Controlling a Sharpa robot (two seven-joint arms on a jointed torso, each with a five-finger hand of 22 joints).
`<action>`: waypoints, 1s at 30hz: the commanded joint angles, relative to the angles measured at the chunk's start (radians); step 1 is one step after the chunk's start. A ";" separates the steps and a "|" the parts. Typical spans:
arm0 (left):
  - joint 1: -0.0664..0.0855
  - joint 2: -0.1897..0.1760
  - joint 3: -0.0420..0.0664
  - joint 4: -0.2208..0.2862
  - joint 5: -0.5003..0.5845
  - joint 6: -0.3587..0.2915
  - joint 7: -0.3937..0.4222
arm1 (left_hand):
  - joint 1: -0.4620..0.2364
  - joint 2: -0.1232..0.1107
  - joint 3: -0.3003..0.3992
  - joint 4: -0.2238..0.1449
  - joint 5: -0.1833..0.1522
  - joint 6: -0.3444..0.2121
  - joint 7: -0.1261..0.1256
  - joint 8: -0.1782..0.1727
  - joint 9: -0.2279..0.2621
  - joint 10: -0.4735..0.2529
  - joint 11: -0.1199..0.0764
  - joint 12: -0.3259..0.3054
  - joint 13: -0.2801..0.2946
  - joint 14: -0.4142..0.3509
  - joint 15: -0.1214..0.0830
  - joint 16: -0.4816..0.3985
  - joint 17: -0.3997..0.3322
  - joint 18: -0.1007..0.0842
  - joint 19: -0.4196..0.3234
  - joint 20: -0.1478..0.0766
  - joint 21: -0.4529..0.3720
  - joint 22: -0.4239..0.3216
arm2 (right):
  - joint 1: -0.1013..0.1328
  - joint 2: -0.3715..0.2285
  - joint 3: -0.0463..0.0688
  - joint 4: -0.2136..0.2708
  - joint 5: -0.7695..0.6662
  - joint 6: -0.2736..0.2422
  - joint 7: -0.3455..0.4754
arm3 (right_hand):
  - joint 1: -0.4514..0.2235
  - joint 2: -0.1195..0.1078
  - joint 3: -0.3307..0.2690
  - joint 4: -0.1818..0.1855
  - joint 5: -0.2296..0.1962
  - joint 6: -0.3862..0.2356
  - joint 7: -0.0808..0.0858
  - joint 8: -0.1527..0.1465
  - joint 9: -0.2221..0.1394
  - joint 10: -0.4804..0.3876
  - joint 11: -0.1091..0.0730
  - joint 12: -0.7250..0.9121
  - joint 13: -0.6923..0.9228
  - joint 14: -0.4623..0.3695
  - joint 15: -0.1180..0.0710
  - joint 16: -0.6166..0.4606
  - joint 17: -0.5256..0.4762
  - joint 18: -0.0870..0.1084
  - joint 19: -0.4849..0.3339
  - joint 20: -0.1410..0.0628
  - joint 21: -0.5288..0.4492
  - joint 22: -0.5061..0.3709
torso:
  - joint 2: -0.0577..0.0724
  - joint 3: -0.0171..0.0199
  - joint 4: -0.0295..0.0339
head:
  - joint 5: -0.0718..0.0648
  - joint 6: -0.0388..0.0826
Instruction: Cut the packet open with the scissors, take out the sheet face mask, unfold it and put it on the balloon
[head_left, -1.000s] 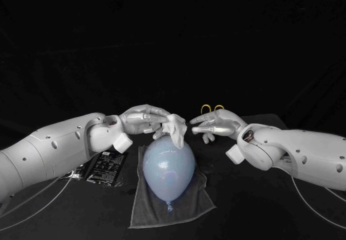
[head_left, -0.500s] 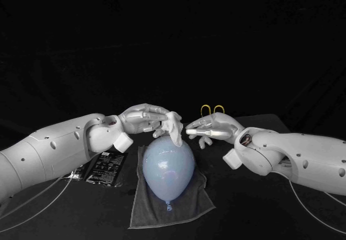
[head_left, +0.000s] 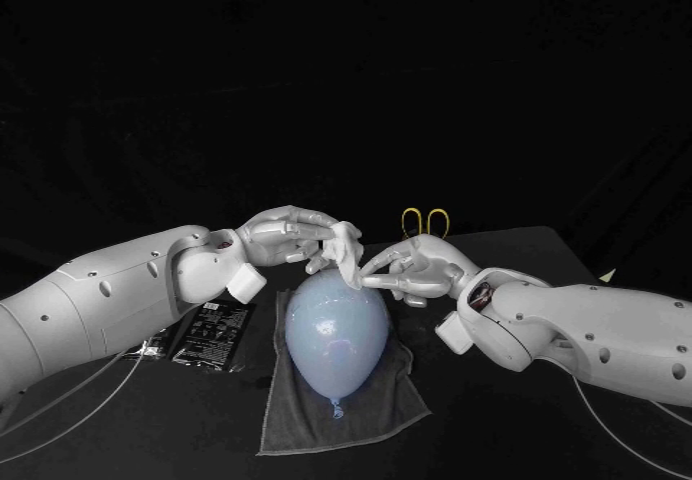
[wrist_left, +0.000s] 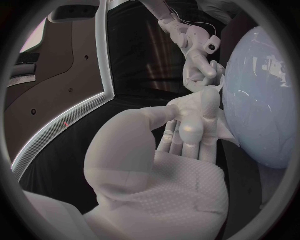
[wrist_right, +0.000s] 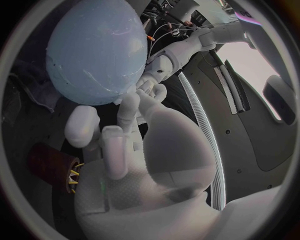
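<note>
Right hand (head_left: 415, 268) has closed in, fingers curled at the mask (head_left: 348, 254), grip unclear; mask hangs lengthwise from left hand (head_left: 293, 238)'s pinching fingers.

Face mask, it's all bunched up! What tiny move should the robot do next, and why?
Probably: the right hand pinches the loose edge of the mask. The left hand holds the mask bunched above the balloon, and the right hand's fingers are right beside it, ready for unfolding.
</note>
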 joint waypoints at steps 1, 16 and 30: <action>0.001 0.000 0.001 0.004 0.002 -0.001 0.001 | -0.006 0.002 0.004 0.001 0.002 -0.008 0.000 0.003 0.238 -0.008 0.000 -0.003 -0.001 0.007 0.000 -0.001 0.001 0.010 0.000 0.006 -0.002 0.000 | -0.003 0.003 0.001 0.003 -0.111 -0.119 0.012 | 0.008 -0.003 0.015 -0.006 0.000 0.009 0.000 -0.006 -0.004 0.018 0.000 0.039 0.055 0.028 -0.001 0.006 0.050 -0.014 0.017 -0.002 0.034 0.029 | 0.000 0.0002 -0.0004 | 0.001 -0.001; 0.001 -0.007 0.001 0.010 -0.002 0.002 -0.001 | -0.005 0.003 0.005 0.000 0.002 -0.010 0.000 0.006 0.241 -0.008 0.000 -0.002 -0.001 0.011 0.001 0.001 0.010 0.009 0.005 0.006 0.003 0.009 | -0.010 0.013 0.001 0.003 -0.210 -0.266 0.009 | -0.026 -0.027 0.125 -0.057 0.002 0.030 0.003 -0.056 -0.027 0.147 0.002 0.312 0.459 0.109 -0.002 0.025 0.275 -0.060 0.129 -0.005 0.249 0.169 | 0.000 0.0002 -0.0007 | 0.002 -0.003; 0.001 -0.006 0.001 0.010 -0.002 -0.009 0.005 | -0.004 0.003 0.006 0.002 0.002 -0.013 0.001 0.010 0.245 -0.007 0.000 -0.002 0.000 0.013 0.001 0.003 0.015 0.008 0.010 0.006 0.006 0.014 | -0.032 0.024 0.001 0.017 -0.316 -0.249 -0.014 | -0.071 -0.043 0.150 -0.081 -0.001 0.045 0.009 -0.072 -0.023 0.301 0.013 0.668 0.932 0.109 0.008 0.025 0.275 -0.081 0.176 0.003 0.334 0.224 | 0.000 -0.0001 -0.0005 | 0.003 -0.005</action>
